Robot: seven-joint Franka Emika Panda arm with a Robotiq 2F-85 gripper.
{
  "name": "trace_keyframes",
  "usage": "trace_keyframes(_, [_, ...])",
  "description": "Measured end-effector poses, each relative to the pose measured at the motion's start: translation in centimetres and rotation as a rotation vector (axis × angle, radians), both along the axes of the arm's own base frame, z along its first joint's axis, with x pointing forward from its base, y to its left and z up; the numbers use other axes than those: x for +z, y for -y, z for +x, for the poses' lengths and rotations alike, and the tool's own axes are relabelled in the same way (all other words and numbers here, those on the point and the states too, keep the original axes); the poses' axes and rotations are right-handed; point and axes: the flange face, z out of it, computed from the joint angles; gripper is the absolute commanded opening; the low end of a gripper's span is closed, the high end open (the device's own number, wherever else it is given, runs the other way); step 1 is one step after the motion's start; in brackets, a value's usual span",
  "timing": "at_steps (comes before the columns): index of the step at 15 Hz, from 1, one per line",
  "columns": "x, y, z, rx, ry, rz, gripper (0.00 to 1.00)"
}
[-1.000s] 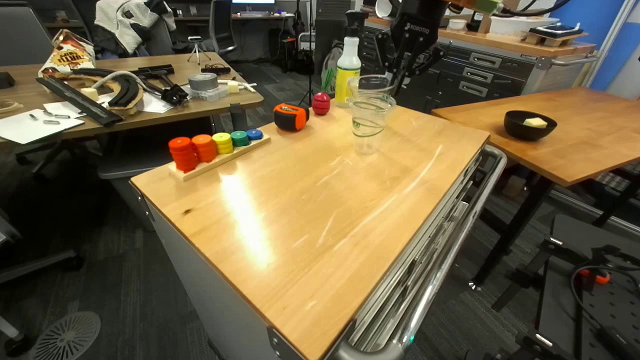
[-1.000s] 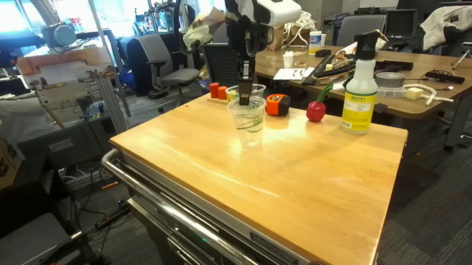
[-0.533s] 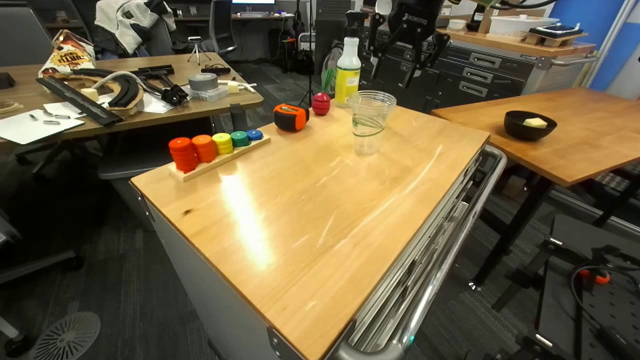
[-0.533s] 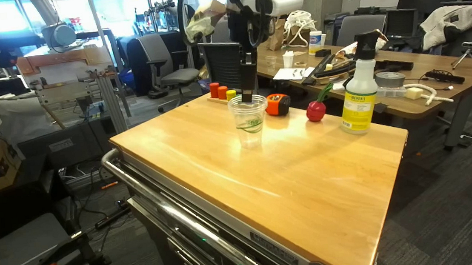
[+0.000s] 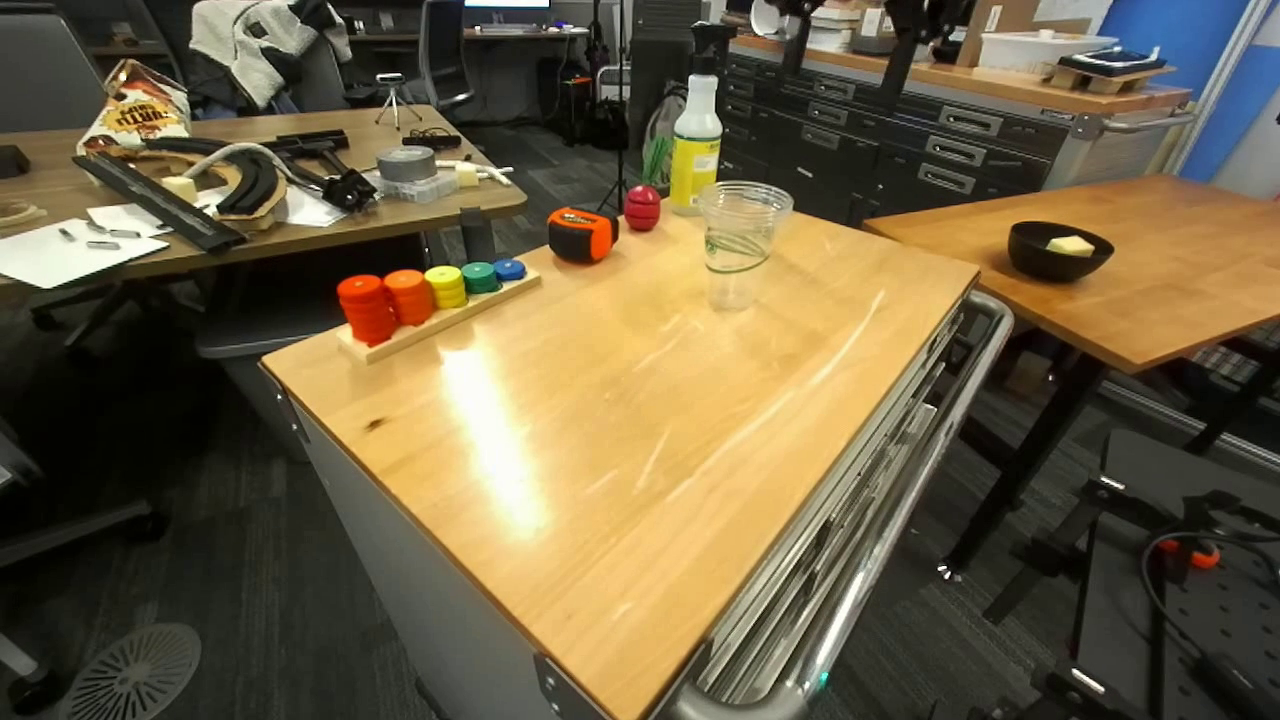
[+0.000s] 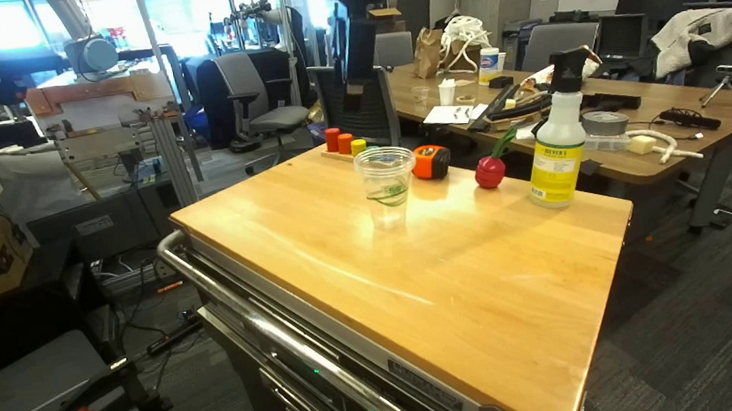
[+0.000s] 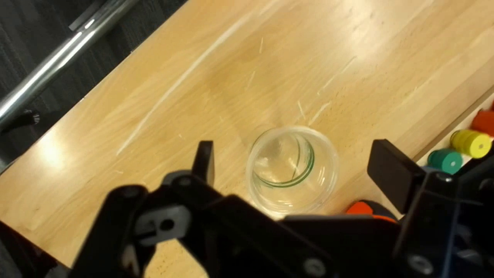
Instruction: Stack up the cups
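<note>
The clear cups [image 5: 742, 245] stand upright as one nested stack on the wooden cart top, their rims close together and green lines round the side. How many are nested cannot be told. The same stack of cups [image 6: 385, 187] shows in the middle of an exterior view. Above it, and apart from it, my gripper [image 6: 354, 97] hangs with its upper part cut off by the frame. Seen from the wrist, the gripper [image 7: 295, 158] is open, its fingers [image 7: 391, 173] wide apart with nothing held. Down between them the round mouth of the cups [image 7: 287, 173] faces up.
Near the stack are an orange and black tape measure [image 6: 430, 163], a red radish-like toy [image 6: 490, 172] and a yellow-labelled spray bottle [image 6: 558, 149]. Coloured rings on a wooden base [image 5: 440, 310] line one edge. A metal handle rail [image 5: 890, 540] runs along another side.
The fingers have parted from near the top cup's rim. That cup, earlier standing higher, has sunk into the stack. My gripper has risen away from the cups.
</note>
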Motion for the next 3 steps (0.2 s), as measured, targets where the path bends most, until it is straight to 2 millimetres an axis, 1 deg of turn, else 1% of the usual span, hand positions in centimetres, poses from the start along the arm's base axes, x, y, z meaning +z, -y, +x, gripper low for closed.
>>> trace_keyframes(3, [4.2,-1.3,-1.8,0.158,0.013,0.021,1.00])
